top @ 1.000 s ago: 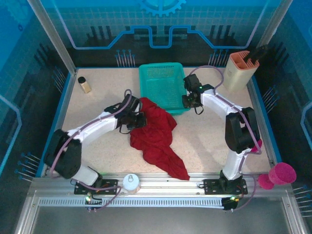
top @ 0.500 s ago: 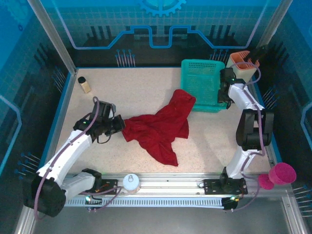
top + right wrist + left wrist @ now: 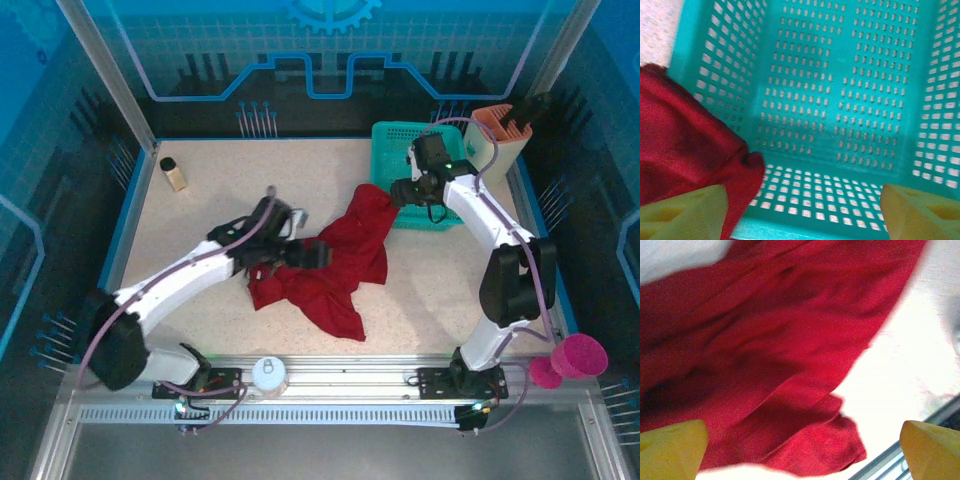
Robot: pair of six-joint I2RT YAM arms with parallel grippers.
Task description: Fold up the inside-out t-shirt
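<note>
1. Right now, the t-shirt (image 3: 335, 262) is seen crumpled mid-table (image 3: 200, 220), bunched and not laid flat. Its far end is touching the near-left corner of the basket (image 3: 390, 140). Whether any cloth laps over the rim can't be told.
2. The left end effector (image 3: 315, 253) is hung over the shirt's left part, fingers spread wide, nothing gripped.
3. The right end effector (image 3: 400, 193) is poised at the basket corner by the shirt's far end, fingers apart, nothing btwn them.
4. Stage, as judged: spreading not done, no fold made yet.
5. Risk: if the right fingers were closed here, basket mesh could be pinched w/ the cloth and the basket dragged along.
6. Risk: if the heap were grabbed mid-bunch by the left, several layers could be taken at once, so the shirt would be twisted, not flattened.
7. Risk: cloth could be snagged on the basket corner when pulled, making the stretch uneven.
</note>
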